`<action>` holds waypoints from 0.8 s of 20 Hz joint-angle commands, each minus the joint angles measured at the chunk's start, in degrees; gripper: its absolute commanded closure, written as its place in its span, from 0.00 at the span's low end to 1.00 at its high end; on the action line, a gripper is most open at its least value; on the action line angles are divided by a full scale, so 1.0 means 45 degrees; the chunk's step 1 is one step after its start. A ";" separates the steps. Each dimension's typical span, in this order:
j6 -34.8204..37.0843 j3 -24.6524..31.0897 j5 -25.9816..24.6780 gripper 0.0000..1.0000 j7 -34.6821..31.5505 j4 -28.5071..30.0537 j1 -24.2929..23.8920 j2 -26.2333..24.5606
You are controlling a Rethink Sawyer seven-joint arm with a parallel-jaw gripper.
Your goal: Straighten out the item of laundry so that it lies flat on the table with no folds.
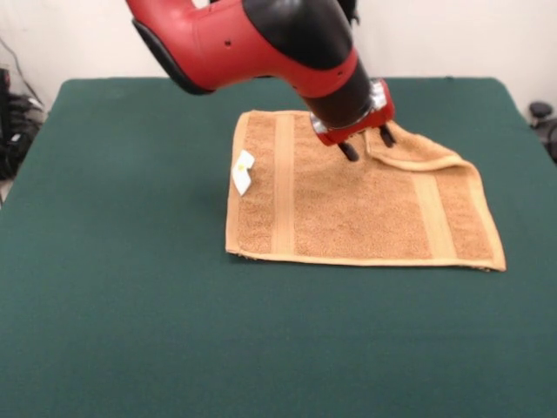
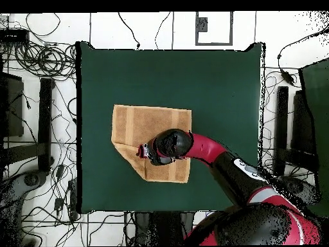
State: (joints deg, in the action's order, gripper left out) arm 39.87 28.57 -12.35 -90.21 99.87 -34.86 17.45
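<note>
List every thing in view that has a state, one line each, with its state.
towel: spread on the table, one far corner folded over onto itself, so not yet flat.
white tag: sticking out at the towel's edge.
pincer: open, fingers down at the folded corner.
table: dark green, bearing only the towel.

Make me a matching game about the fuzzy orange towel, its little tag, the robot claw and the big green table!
Things:
1. orange-tan terry towel
2. small white tag
3. robot's gripper
4. dark green felt table

States:
A. lies under everything
B. one corner folded over
C. sticks out at the towel's edge
D. down at the folded corner

Pairs: 1-B, 2-C, 3-D, 4-A
</note>
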 commanded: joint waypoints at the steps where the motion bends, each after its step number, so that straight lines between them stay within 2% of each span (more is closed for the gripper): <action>1: -0.1187 0.0966 -0.0255 0.00 -0.0439 0.0161 0.0663 0.0009; 16: -0.1295 0.0830 -0.0173 0.00 -0.0719 0.0183 0.0693 0.0054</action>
State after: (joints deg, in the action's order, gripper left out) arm 39.86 28.57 -12.34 -90.21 99.87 -34.81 17.47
